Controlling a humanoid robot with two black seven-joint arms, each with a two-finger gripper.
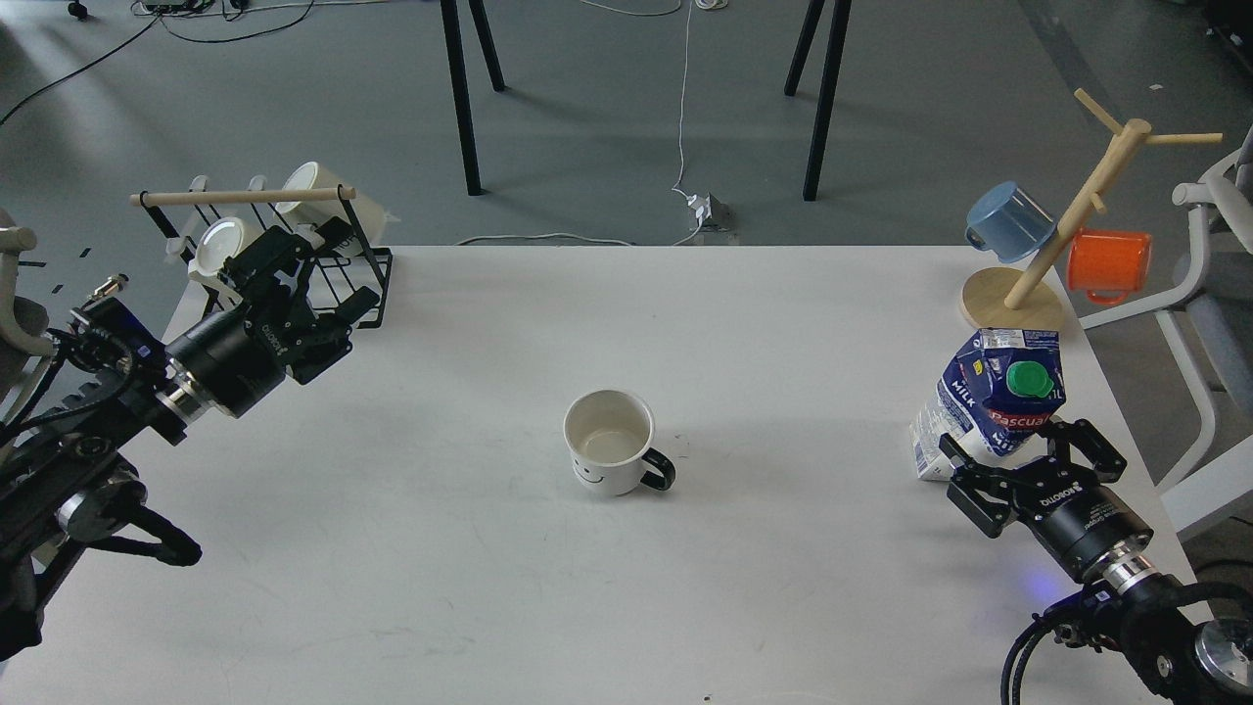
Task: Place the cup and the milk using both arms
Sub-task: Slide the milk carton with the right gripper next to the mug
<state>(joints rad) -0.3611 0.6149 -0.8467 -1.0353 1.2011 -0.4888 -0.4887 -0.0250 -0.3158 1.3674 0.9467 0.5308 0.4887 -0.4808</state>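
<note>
The cup (pixel 609 455), a white mug with a black handle and a smiley face, stands upright in the middle of the white table (pixel 470 587), with no gripper near it. The milk (pixel 991 401), a blue and white carton with a green cap, stands upright at the right. My right gripper (pixel 1018 443) is open just in front of the carton, one finger on each side of its lower part. My left gripper (pixel 308 276) is open and empty at the far left, close to the black wire rack (pixel 377 279).
The wire rack has a wooden bar and holds cream cups (pixel 220 245) at the back left corner. A wooden mug tree (pixel 1040 257) with a blue mug (pixel 1008 220) and an orange mug (pixel 1106 262) stands behind the carton. The table's right edge is close to the carton.
</note>
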